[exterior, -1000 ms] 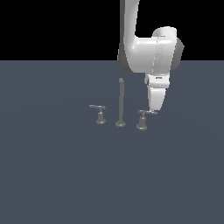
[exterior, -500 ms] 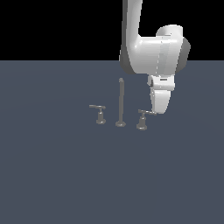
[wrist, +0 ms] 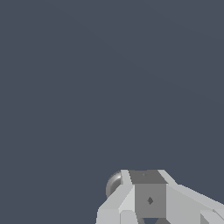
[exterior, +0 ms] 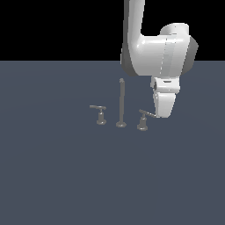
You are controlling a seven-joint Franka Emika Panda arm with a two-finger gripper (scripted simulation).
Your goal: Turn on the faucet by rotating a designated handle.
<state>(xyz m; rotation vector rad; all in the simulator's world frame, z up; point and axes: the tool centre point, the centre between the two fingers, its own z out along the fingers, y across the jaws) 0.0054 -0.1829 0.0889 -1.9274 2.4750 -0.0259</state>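
On the dark surface [exterior: 52, 176] the faucet [exterior: 121, 103] stands with the handle [exterior: 144, 118] on the exterior view's right of its spout post. The gripper [exterior: 160, 113] sits just beside the lever's tip, possibly touching; its opening cannot be told. Risk: a glancing push could slip off the thin bar, leaving it unturned.

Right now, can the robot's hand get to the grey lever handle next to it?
Probably yes. The white hand hangs right beside the grey lever handle on the exterior view's right, by its bar's tip, and nothing stands between them.
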